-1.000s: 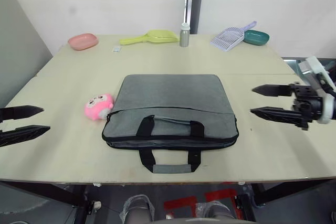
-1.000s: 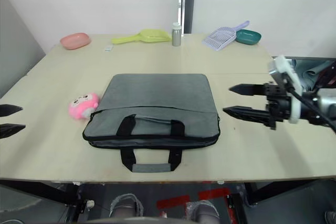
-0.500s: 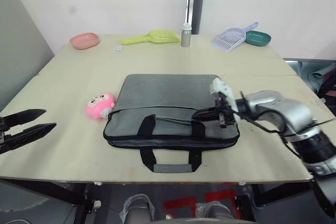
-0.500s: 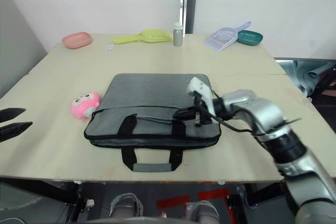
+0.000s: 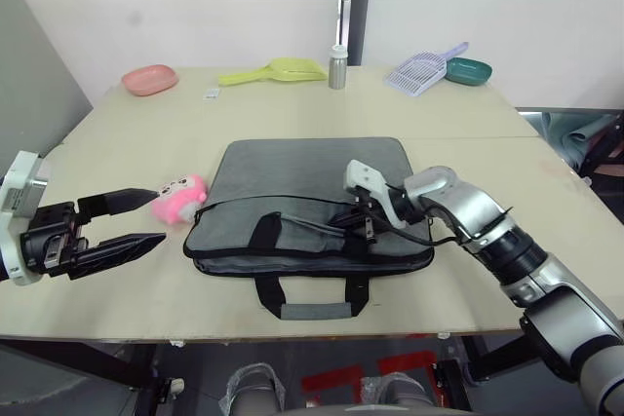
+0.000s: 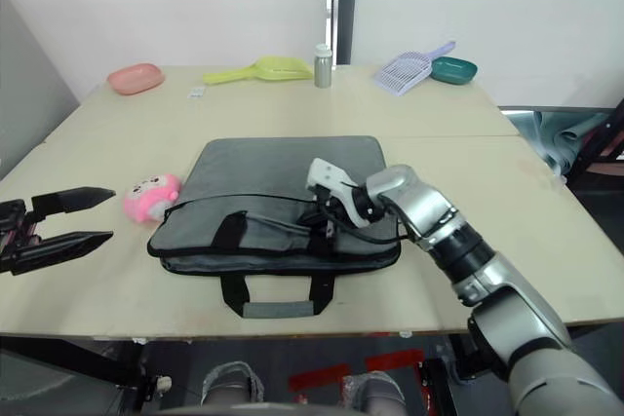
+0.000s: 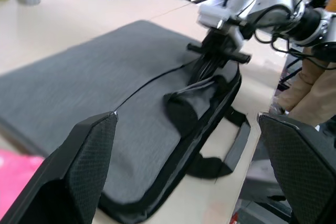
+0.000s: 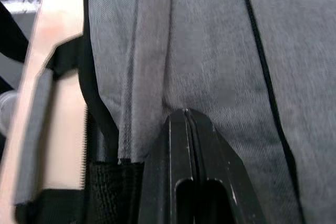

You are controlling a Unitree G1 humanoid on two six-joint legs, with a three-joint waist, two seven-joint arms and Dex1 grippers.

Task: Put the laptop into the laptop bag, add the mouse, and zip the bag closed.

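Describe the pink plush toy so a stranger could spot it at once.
Find the grey laptop bag lying in the middle of the table. The pink plush toy sits against its left edge, round with a small face, unlike the flat pink dish at the far left corner.

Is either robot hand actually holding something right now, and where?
The left gripper holds nothing. The right gripper presses shut against the laptop bag by its handle; a grip cannot be told.

Matt grey woven-cloth laptop bag [image 5: 312, 182] lies on a smooth pale wooden table [image 5: 468, 114]

Grey laptop bag [image 5: 312, 177] with black trim; pink plush toy [image 5: 177, 199]
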